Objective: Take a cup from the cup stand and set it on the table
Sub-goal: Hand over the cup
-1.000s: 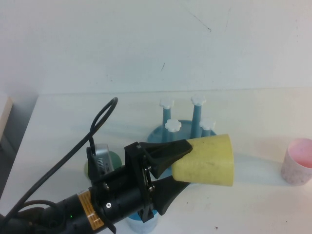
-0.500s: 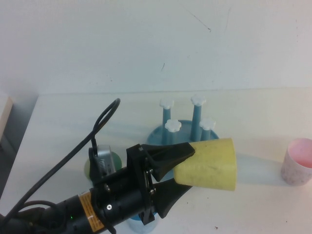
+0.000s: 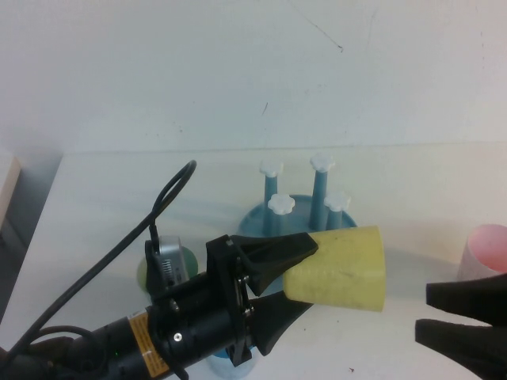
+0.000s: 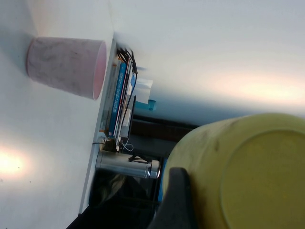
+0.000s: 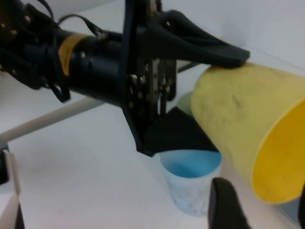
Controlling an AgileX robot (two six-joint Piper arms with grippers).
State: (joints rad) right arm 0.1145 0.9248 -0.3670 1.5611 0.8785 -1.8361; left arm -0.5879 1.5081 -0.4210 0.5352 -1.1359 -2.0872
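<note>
My left gripper (image 3: 309, 277) is shut on the yellow cup (image 3: 342, 267) and holds it on its side above the table (image 3: 103, 206), mouth to the right, just in front of the cup stand (image 3: 255, 215). The stand's four blue pegs with white caps are bare. The cup's base fills the lower right of the left wrist view (image 4: 248, 176) beside one black finger (image 4: 177, 200). My right gripper (image 3: 424, 310) is open at the near right, a short way from the cup's mouth. In the right wrist view the cup (image 5: 243, 124) lies just beyond its fingers (image 5: 224, 205).
A pink cup (image 3: 485, 244) stands at the right, partly behind my right gripper, and shows in the left wrist view (image 4: 66, 67). A light-blue cup (image 5: 190, 179) stands under the left gripper. A pale green cup (image 3: 146, 273) is behind the left wrist.
My right gripper has come into the high view at the near right, now open beside the cup's mouth. The left gripper and yellow cup shifted slightly right, then held still.
</note>
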